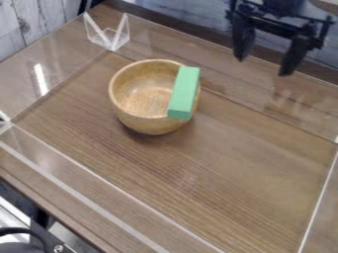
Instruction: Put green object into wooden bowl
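Note:
The wooden bowl (149, 95) stands left of centre on the table. The green object (185, 93) lies across the top of the bowl's right rim, both ends up off the table. My gripper (270, 57) hangs at the upper right, well away from both, pointing down. Its two dark fingers (243, 43) are spread wide apart with nothing between them.
The wooden tabletop (199, 168) is ringed by low clear acrylic walls (53, 178). A small clear angular stand (107, 33) sits at the back left corner. The back wall runs close to the gripper's side.

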`<state>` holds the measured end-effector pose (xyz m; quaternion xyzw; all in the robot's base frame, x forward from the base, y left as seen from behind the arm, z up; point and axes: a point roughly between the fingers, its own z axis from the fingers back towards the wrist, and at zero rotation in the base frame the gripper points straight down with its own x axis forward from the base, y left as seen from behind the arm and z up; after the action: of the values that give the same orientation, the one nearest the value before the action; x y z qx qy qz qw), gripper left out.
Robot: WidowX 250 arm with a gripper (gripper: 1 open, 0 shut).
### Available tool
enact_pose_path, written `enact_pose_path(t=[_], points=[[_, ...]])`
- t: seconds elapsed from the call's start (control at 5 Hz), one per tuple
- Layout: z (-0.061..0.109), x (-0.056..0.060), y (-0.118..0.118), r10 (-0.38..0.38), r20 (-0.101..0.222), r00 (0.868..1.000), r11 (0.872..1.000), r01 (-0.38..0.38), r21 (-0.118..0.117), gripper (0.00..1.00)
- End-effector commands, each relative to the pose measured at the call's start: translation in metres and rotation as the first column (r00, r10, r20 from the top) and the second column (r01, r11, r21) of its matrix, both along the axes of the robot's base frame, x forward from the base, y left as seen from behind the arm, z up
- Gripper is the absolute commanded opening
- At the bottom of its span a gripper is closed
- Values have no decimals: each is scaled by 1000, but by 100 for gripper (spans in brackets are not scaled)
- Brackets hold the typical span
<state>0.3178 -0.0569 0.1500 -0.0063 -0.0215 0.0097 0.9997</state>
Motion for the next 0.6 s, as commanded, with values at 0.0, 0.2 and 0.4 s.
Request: enact_pose_path(t=[0.0, 0.2, 0.4], points=[[11, 0, -1, 47, 50, 998, 999, -47, -5, 100], [6, -7, -15, 58, 33, 998, 998, -58, -13, 100], [6, -8, -23, 74, 36, 997, 997, -74, -13, 100]])
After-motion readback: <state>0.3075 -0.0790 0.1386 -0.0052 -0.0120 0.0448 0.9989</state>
